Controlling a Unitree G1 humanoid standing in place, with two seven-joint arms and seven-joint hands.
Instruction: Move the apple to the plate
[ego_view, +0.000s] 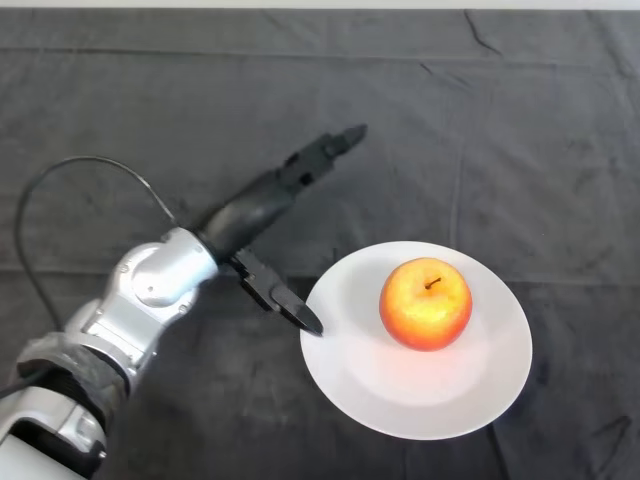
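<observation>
A red and yellow apple (425, 302) stands upright on a white plate (480, 385) at the lower right of the table. My left hand (262, 210) is to the left of the plate and open. Its fingers (325, 154) stretch straight up and away to the right. Its thumb (285, 302) points down toward the plate's left rim, and its tip is at the rim. The hand holds nothing and is apart from the apple.
The table is covered with a dark creased cloth (200, 90). My silver-grey arm (130, 310) comes in from the lower left corner.
</observation>
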